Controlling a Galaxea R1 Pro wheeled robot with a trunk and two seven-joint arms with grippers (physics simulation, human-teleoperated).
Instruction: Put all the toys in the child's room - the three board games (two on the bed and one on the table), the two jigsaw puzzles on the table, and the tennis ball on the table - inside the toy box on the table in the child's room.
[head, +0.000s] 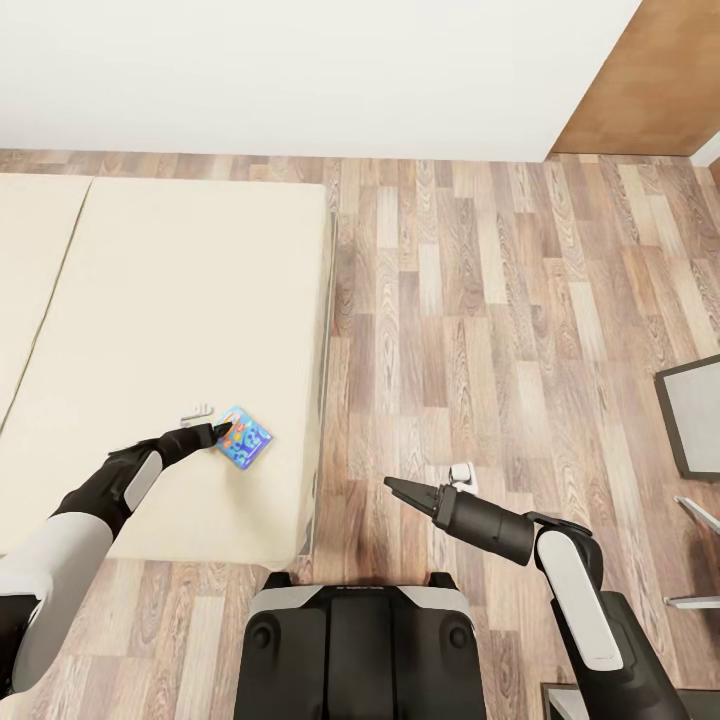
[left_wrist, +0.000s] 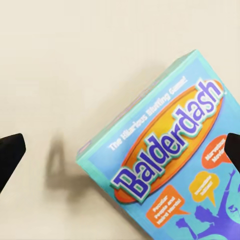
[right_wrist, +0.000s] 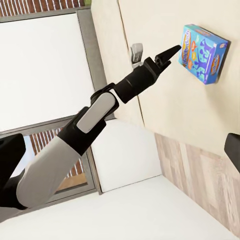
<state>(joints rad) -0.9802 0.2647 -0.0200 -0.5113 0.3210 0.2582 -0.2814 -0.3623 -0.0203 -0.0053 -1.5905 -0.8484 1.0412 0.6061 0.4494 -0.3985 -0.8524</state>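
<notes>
A view from the robot's head looks down on a child's room with a wood plank floor (head: 480, 330) and a white wall (head: 300, 70) along the far edge. On the left lies the bed (head: 150, 330), its beige mattress bare except for a small grey-white object and one small blue board game (head: 247, 441) lying flat near the bed's right edge, on the side closest to the robot.

The left arm reaches out over the mattress, and the left tool (head: 222, 431) sits at the near-left corner of the blue box. From the head view it looks to be touching or just above the box; which of the two cannot be told. In the left wrist view the box (left_wrist: 175, 165) lies flat on the mattress, turned at an angle, with the word "Balderdash" in large letters on its lid. The left tool's two dark fingertips (left_wrist: 10, 152) appear at opposite edges of that view, wide apart, so the tool is open and grips nothing.

Right of the bed, over the bare floor, the right arm is held forward and the right tool (head: 400, 489) points left toward the bed. Its fingertips (right_wrist: 11, 150) sit far apart in the right wrist view, so it is open and empty. That view also takes in the left arm stretched toward the blue box (right_wrist: 204, 53).

At the far right edge of the head view, part of a grey panel with a dark frame (head: 692, 412) stands on the floor.
</notes>
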